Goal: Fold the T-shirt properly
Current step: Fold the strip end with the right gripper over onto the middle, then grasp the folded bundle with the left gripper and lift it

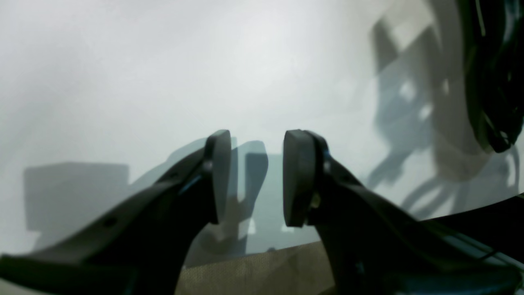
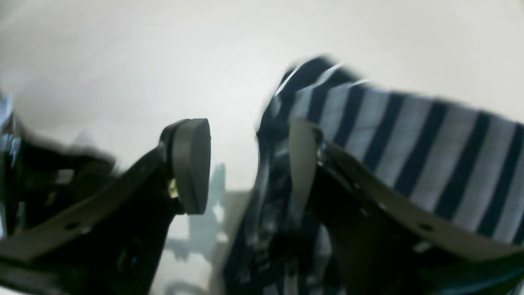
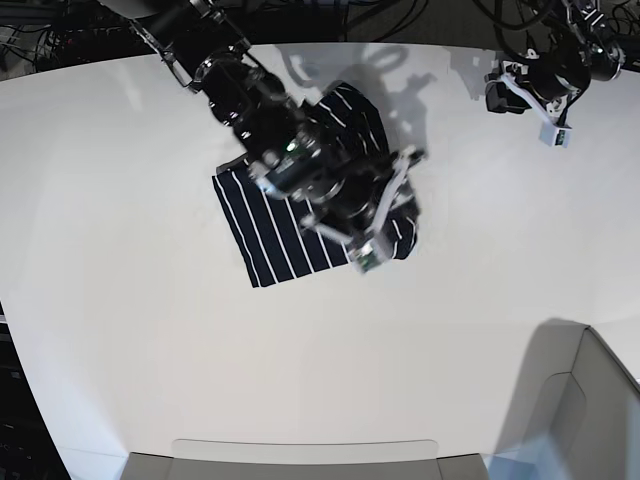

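Navy pinstriped cloth, the T-shirt [image 3: 275, 235], lies unevenly and only partly folded on the white table [image 3: 130, 300], left of centre. The right gripper [image 2: 249, 164] hovers over it, jaws apart and gripping nothing, cloth brushing one finger; the left gripper [image 1: 256, 178] waits far right, part-open and empty. Judging by this, much of the folding still seems left.

No text, label, brand, number or sign is showing legibly in any of the three views. The T-shirt [image 3: 290, 225] is showing only its white pinstripes, with no print or tag readable, and the white surface [image 3: 130, 330] filling most of the base view is carrying no markings. The arms' dark housings in the upper part of the base view and the close-up wrist views are appearing too blurred or too small for any lettering to be made out.
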Available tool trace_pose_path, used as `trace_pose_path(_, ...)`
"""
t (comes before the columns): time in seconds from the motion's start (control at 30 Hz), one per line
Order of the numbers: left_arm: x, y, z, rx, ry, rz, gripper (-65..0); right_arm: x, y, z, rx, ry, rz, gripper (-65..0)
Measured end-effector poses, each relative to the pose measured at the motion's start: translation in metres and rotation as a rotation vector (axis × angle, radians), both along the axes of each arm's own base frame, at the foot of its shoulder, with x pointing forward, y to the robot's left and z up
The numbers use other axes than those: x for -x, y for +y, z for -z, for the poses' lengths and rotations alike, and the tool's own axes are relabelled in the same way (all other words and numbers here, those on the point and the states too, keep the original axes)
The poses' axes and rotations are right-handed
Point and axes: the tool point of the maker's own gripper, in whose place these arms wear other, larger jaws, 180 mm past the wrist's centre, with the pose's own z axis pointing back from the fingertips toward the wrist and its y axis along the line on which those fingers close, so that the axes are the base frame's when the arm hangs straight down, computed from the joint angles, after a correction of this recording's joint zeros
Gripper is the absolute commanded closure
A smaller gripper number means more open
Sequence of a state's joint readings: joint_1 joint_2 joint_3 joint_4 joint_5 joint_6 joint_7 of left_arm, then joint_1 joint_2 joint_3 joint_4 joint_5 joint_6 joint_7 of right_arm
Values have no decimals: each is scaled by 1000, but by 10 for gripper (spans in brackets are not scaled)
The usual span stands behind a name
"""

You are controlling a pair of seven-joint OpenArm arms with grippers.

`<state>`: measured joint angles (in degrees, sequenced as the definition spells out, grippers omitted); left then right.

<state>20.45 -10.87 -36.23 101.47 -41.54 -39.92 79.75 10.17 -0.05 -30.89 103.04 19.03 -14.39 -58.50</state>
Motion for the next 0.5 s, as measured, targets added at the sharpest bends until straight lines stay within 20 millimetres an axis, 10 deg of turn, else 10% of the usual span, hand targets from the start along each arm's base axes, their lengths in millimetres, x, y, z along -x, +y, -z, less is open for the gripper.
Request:
trace_pose_path(0.27, -76, -14, -52, -24, -246, 38, 0, -82, -114, -8, 130, -82, 260, -36)
trace_pose_path(0.5, -112, -114, -82, 18, -360, 388, 0, -124, -171, 22, 277, -23, 287, 0)
